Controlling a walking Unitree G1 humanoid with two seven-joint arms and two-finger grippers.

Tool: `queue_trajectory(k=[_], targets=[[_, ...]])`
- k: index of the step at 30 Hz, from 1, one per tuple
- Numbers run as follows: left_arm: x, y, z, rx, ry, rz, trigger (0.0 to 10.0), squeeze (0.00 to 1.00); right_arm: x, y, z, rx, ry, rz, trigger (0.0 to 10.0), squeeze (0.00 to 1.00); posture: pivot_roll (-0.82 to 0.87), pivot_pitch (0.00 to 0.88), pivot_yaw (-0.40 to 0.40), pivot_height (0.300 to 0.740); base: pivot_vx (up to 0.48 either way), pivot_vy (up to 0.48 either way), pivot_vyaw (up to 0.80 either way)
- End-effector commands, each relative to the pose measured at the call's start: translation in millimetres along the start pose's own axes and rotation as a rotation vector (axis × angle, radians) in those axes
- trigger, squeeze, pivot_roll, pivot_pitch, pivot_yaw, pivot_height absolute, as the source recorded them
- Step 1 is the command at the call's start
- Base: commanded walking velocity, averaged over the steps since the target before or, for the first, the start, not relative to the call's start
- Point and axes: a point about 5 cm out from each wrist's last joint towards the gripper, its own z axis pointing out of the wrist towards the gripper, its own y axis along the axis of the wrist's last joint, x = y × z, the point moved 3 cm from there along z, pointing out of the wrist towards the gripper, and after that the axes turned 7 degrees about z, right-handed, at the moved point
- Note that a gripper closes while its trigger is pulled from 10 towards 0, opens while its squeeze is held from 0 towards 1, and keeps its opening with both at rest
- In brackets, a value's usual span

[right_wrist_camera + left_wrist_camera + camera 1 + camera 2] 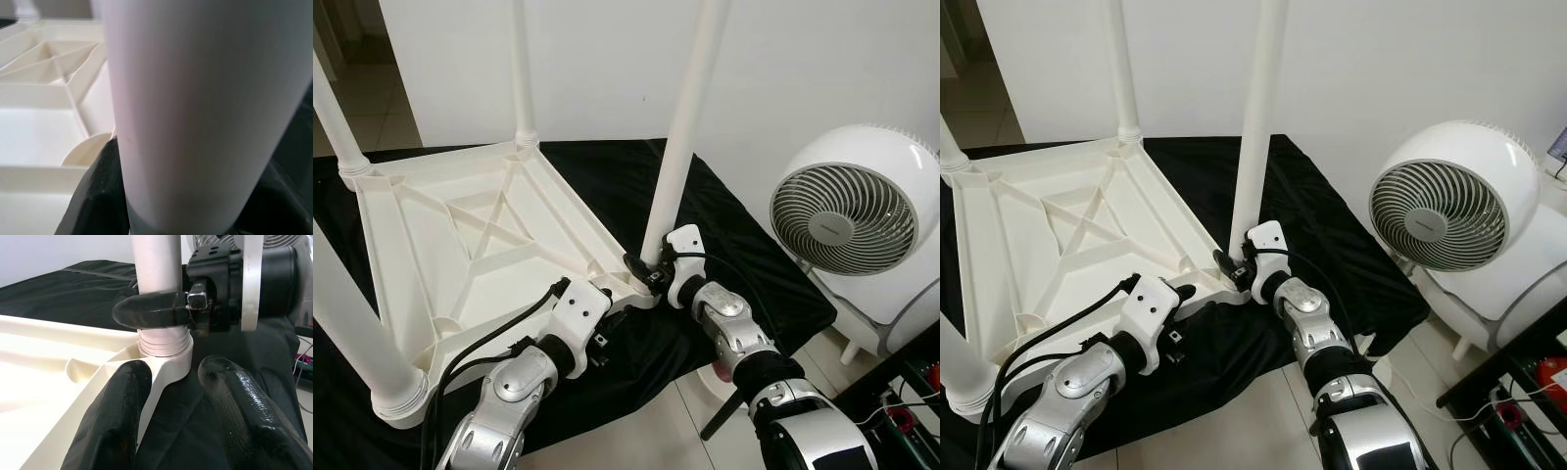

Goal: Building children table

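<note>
I have the children's table (489,245) upside down on a black cloth (724,235), its white plastic underside facing up, ribbed with a raised X of struts in the middle panel and a frame of ribs running out to round corner sockets. Four white legs stand up from those sockets; the leg (683,127) at the corner nearest me and to the right rises straight, and in the left wrist view I can see its threaded collar seated in the socket. My right gripper (644,268) is clamped on that leg just above the collar, one black finger (151,311) wrapped across the front of the tube, and the right wrist view is close against the pale tube with black pads at either side. My left gripper (168,421) sits at the table rim right beside that same corner, its two fingers spread apart, one lying on the white rim and the other over the cloth, pinching nothing. Beyond that corner, off the cloth on the right, stands a round white fan (852,211) with a grey spiral grille; its centre badge carries lettering too small for me to read. A white wall (803,59) runs behind the table.
</note>
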Motion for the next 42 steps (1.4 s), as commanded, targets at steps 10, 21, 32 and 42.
queue_trajectory(k=[10, 21, 32, 42], targets=[[-6.5, 1, 5.6, -0.005, -0.017, -0.019, 10.0, 0.00, 40.1, -20, -8.2, 0.042, -0.213, 0.138, 0.0, 0.00, 0.09, 0.021, -0.093, 0.740, 0.000, 0.000, 0.00], [-6.1, 0, 6.0, -0.004, -0.025, -0.009, 10.0, 0.00, 24.5, -16, -12.8, 0.053, -0.252, 0.159, 10.0, 1.00, 0.09, 0.005, -0.101, 0.740, 0.000, 0.000, 0.00], [-5.3, 0, 5.4, -0.005, -0.018, -0.006, 10.0, 0.00, 7.9, 9, -24.0, -0.012, -0.012, 0.161, 10.0, 1.00, 0.10, 0.000, -0.105, 0.740, 0.000, 0.000, 0.00], [-2.6, 1, 6.1, -0.006, -0.017, -0.004, 10.0, 0.00, -3.4, 8, -23.8, 0.047, 0.229, 0.030, 10.0, 0.00, 0.10, 0.005, -0.093, 0.740, 0.000, 0.000, 0.00]])
